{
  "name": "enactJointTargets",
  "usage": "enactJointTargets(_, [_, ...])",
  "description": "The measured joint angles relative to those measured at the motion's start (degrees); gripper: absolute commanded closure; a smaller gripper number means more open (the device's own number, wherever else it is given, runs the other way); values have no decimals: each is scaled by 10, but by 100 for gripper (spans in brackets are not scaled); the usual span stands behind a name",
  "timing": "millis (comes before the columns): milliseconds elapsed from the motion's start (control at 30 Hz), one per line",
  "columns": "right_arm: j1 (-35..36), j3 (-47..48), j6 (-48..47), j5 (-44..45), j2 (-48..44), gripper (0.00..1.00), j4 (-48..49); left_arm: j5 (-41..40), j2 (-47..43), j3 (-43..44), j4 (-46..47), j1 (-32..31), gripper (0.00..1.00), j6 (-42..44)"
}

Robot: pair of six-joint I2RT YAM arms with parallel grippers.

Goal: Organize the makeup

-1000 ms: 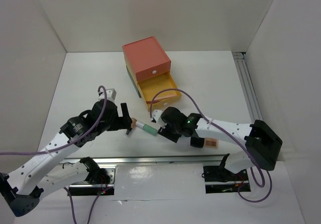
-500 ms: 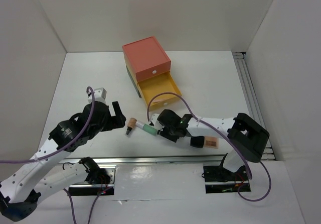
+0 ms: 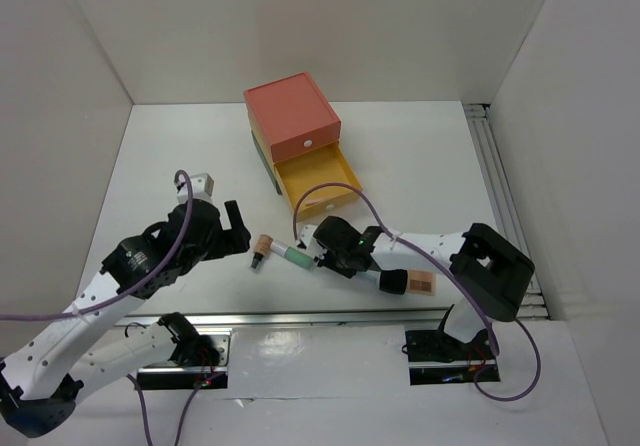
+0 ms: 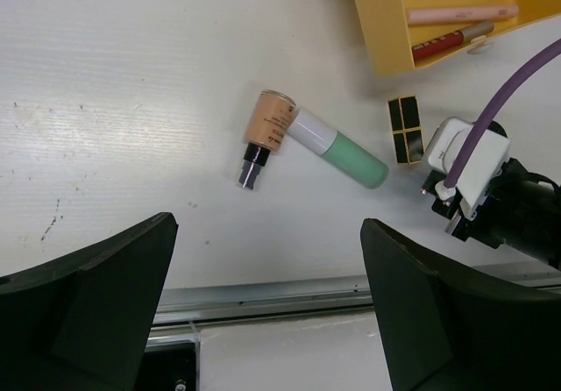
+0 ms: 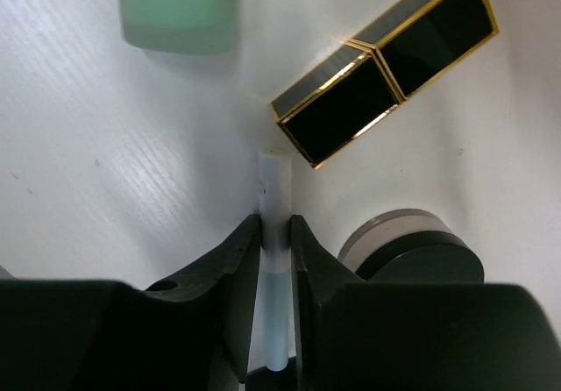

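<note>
Orange-yellow-green drawer box [image 3: 292,116] on a white table [image 3: 420,166]
Yellow drawer [image 3: 312,173] pulled out toward the near edge; orange top drawer [image 3: 305,144] shut.

A white table [image 3: 180,146], faintly scuffed and grained, is boxed in by plain white panels: a back wall [image 3: 300,26], a left wall [image 3: 55,116] and a right wall [image 3: 570,116]. A metal rail [image 3: 497,176] runs along the table's right edge. A glossy white strip [image 3: 320,366] at the near edge mirrors soft, even light.
</note>
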Motion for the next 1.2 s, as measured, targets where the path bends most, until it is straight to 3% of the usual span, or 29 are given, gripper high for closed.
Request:
enactJointTargets(167, [23,0,7,10,-3,85,-5,-2,-7,0,-1,0,0,0])
enactJointTargets(433, [62,7,7,23,-77,86,-25,-10,-12,0,-5,0,0,0])
enactJointTargets(633, [85,70,-54,42,-156,87,-37,-10,-11,0,-7,0,0,-2])
enactJointTargets(767, [60,128,-135,30,-173,87,-24,-10,-7,0,-8,0,0,-3])
enactJointTargets(900, [-2,202,-219,-4,-130,87,-11,-11,2,0,-8,0,0,-7])
enactJointTargets(1167, [-95,327,-337,-67,42,80,-4,-10,32,7,-10,0,0,-17])
enactJointTargets(1200, [-103,337,-345,-75,64,76,-5,-10,36,12,-10,0,0,-17])
